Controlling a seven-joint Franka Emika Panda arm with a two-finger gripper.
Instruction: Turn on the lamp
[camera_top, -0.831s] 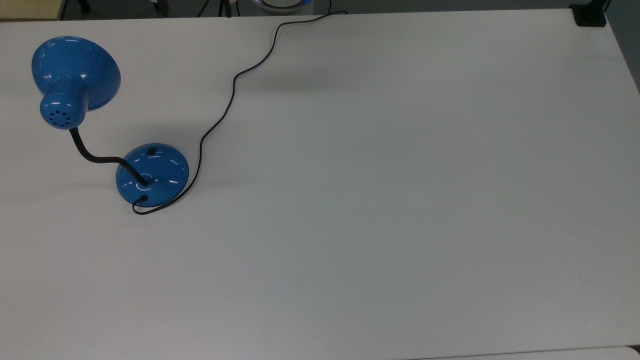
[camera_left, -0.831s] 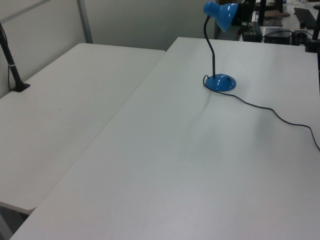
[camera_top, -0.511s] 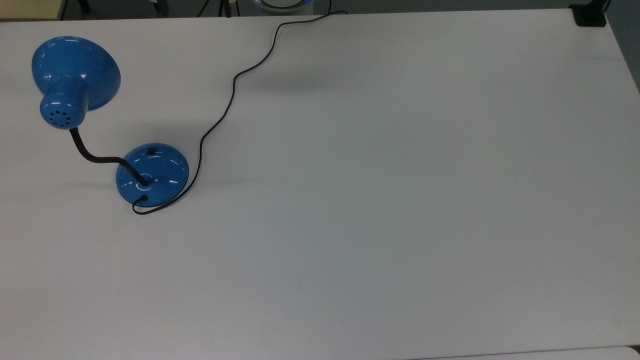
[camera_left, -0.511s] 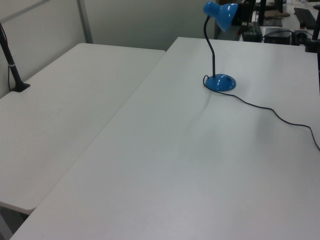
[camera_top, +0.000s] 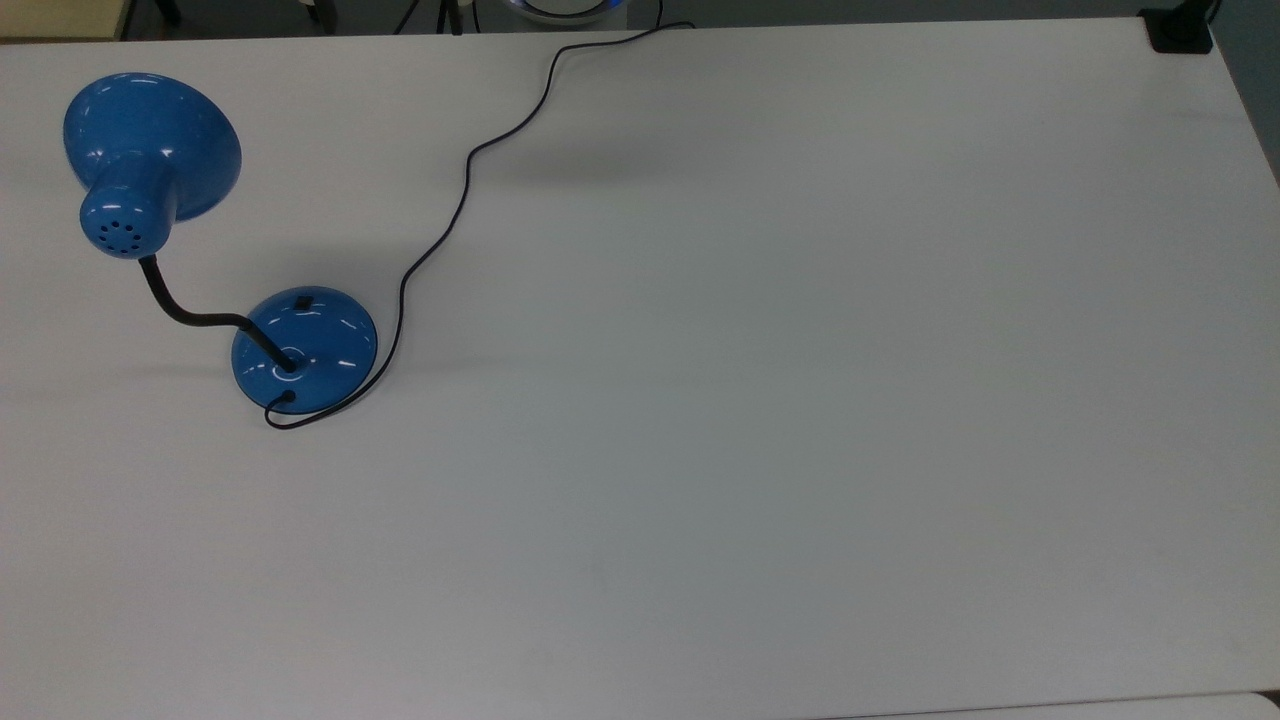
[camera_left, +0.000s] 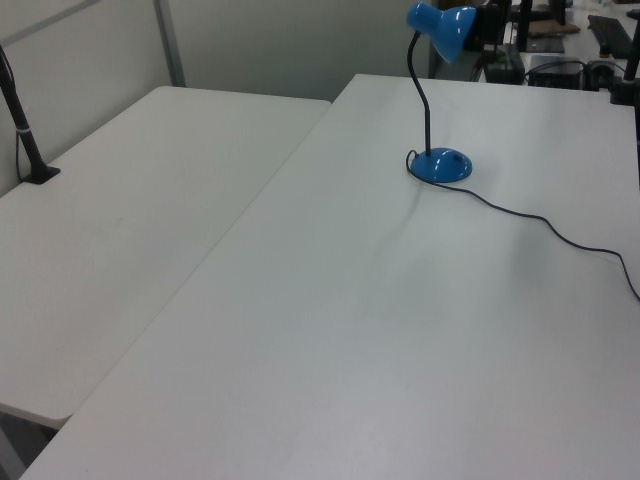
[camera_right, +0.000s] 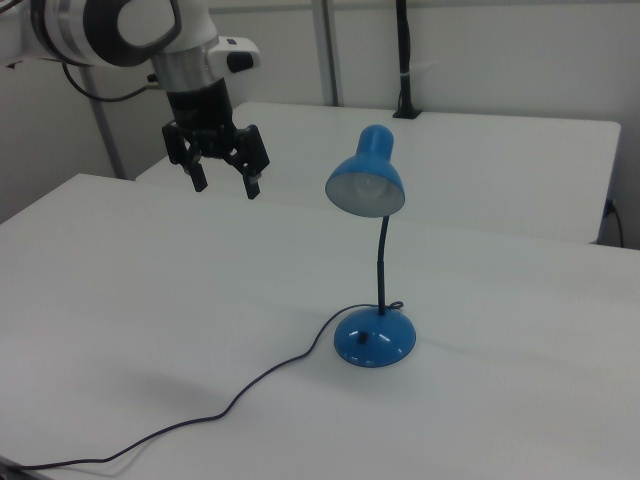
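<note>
Scanning the right view from its left, I find my black two-finger gripper (camera_right: 222, 181) hanging in the air with its fingers spread apart and nothing between them. The glossy blue desk lamp with its flared shade and black gooseneck (camera_right: 372, 270) stands to the right view's right of the gripper with its base well below it, upright on the plain white table (camera_right: 120, 300), bulb unlit. The small black switch (camera_right: 361, 339) sits on the lamp's round domed base, on the side facing the right view's camera. I judge I must travel rightward and down onto that switch. The long black cord (camera_right: 230, 405) trails from the lamp's base toward the right view's lower left.
</note>
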